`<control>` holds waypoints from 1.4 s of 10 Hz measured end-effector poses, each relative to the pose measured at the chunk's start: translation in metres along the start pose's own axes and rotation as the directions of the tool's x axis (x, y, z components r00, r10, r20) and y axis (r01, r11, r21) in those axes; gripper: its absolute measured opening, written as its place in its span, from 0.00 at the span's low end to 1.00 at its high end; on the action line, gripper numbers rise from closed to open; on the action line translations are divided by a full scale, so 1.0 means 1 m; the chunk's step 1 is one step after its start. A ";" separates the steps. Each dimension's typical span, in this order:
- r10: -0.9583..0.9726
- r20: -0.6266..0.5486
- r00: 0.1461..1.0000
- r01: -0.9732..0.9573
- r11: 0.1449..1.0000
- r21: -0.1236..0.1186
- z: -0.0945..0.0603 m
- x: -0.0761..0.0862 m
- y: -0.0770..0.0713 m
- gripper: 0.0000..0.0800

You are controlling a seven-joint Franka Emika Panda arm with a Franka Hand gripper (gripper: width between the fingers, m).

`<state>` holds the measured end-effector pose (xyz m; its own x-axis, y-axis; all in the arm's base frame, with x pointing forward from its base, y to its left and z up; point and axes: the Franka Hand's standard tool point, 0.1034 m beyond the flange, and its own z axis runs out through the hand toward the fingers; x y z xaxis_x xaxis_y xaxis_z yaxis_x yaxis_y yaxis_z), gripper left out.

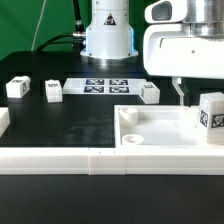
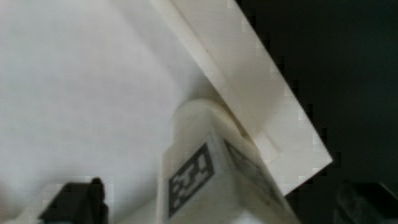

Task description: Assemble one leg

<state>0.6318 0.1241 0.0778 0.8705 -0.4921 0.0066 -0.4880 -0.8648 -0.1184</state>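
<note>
One leg (image 1: pixel 211 119), a small white block with a black-and-white tag, stands upright at the end of the big white tray-like part (image 1: pixel 160 128) on the exterior view's right. My gripper (image 1: pixel 200 98) hangs over it. One dark finger (image 1: pixel 180 92) sits apart from the leg on its left; the other finger is hidden. In the wrist view the leg (image 2: pixel 210 165) lies between the jaws of the gripper (image 2: pixel 205 215). A gap shows between the leg and the black finger (image 2: pixel 73 202). The tray's wall (image 2: pixel 258 85) runs beside the leg. The gripper looks open.
Three more legs lie on the black table, two at the exterior view's left (image 1: pixel 16 88) (image 1: pixel 52 91) and one near the middle (image 1: pixel 150 93). The marker board (image 1: pixel 105 86) lies before the robot base (image 1: pixel 108 35). A long white rail (image 1: pixel 90 160) runs along the front.
</note>
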 end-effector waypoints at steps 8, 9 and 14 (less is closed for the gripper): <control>-0.597 0.019 0.802 0.597 0.802 -0.032 0.002 0.006 -0.003 0.81; -0.595 0.018 0.804 0.595 0.803 -0.032 0.002 0.006 -0.003 0.67; -0.563 0.016 0.826 0.564 0.825 -0.035 0.002 0.008 0.000 0.37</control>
<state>0.6391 0.1204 0.0754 0.9950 0.0825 0.0559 0.0858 -0.9945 -0.0594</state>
